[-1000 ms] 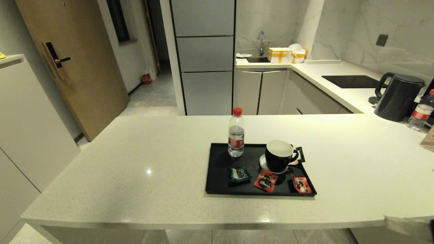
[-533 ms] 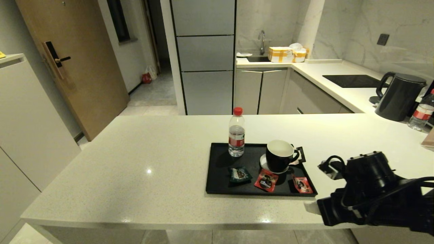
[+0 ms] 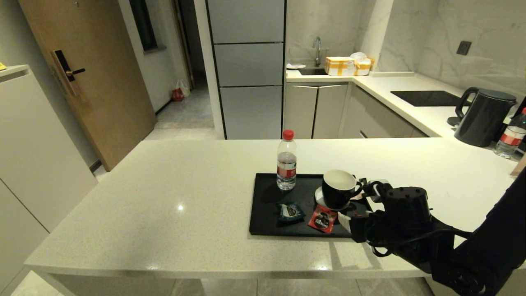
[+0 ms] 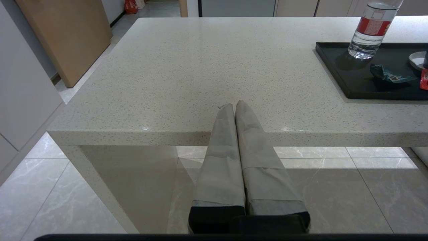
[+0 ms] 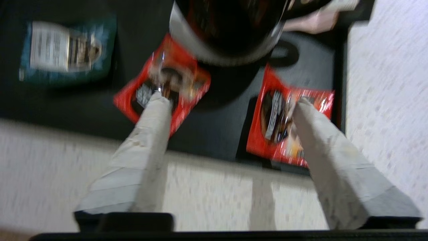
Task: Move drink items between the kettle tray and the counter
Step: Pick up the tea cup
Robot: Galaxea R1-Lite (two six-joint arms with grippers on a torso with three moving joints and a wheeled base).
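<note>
Right wrist view: the right gripper [image 5: 227, 103] is held with fingers apart above the tray [image 5: 67, 100]; the mug [image 5: 230, 30] should be straddled squarely. The left gripper [image 4: 235, 105] is parked, fingers together.

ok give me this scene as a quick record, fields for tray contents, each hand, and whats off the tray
tray: black kettle tray on the counter
on tray: black mug on a white saucer, teal sachet, red sachets, water bottle
right hand: right hand open, above the tray's near right corner, over the red sachets, holding nothing
left hand: left hand shut, at the counter's near edge, away from the tray
off tray: black kettle and a second bottle at far right
</note>
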